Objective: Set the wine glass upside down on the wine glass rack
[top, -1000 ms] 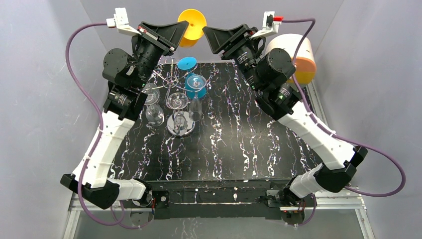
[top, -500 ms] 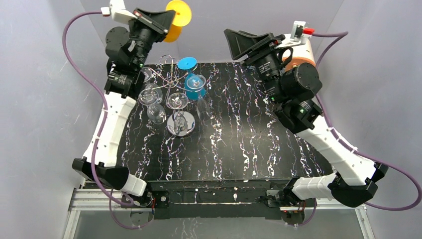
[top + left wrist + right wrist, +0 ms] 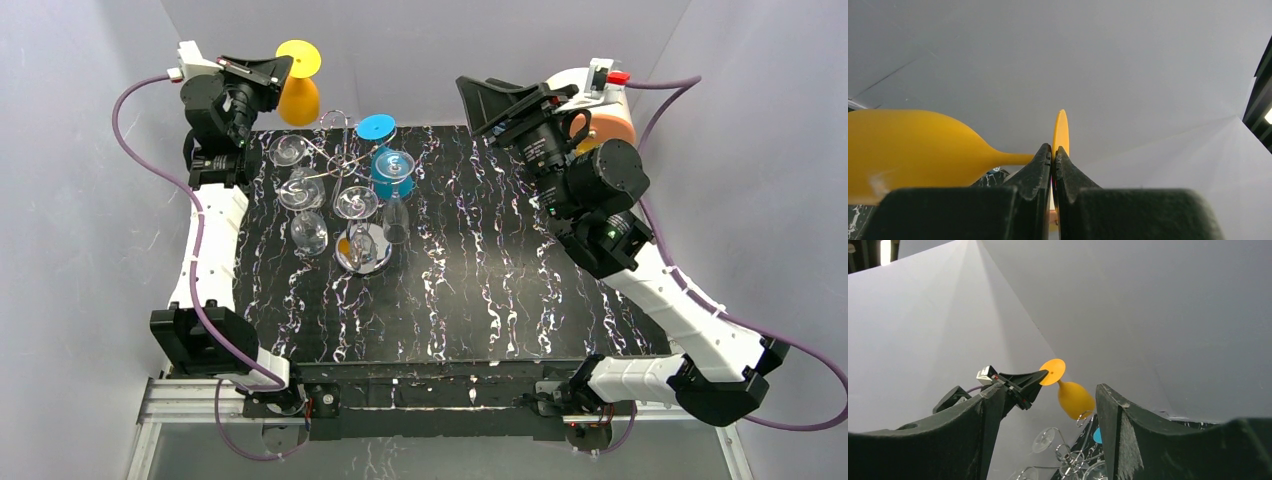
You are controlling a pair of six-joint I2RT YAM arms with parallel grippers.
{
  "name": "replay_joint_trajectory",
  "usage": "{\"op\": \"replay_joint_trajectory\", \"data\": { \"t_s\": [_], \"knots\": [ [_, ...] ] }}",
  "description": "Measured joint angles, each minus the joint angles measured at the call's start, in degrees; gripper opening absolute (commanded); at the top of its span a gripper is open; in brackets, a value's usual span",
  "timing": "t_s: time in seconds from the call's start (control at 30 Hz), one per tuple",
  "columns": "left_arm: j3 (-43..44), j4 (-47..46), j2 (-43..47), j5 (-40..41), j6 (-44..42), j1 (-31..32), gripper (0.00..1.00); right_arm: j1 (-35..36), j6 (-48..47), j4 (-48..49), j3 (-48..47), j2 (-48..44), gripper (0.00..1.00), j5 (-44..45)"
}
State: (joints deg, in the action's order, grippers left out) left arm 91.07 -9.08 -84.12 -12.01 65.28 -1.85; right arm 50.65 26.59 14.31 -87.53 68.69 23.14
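Wall (image 3: 1148, 75); glass (image 3: 908, 145) in left end effector (image 3: 1053, 149)

A black surface (image 3: 480, 300) veined with white marbling fills the middle of the top view. A pale grey back wall (image 3: 430, 40) stands at 12 o'clock, a left wall (image 3: 70, 200) at 9, a right wall (image 3: 760, 150) at 3. A metal rail (image 3: 450, 405) runs along the 6 o'clock edge. The right wrist view shows a bright lamp strip (image 3: 885, 251) at 11 o'clock
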Motion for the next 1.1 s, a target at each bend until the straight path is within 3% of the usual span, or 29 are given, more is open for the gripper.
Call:
{"op": "replay_joint_trajectory", "data": {
  "t_s": [1.1],
  "knots": [
    [-4.46, 14.95, 2.78, -5.90, -1.20, -1.49, 0.00, 0.00, -0.70, -2.38, 3.06, -2.34, 0.77, 4.83]
  ]
}}
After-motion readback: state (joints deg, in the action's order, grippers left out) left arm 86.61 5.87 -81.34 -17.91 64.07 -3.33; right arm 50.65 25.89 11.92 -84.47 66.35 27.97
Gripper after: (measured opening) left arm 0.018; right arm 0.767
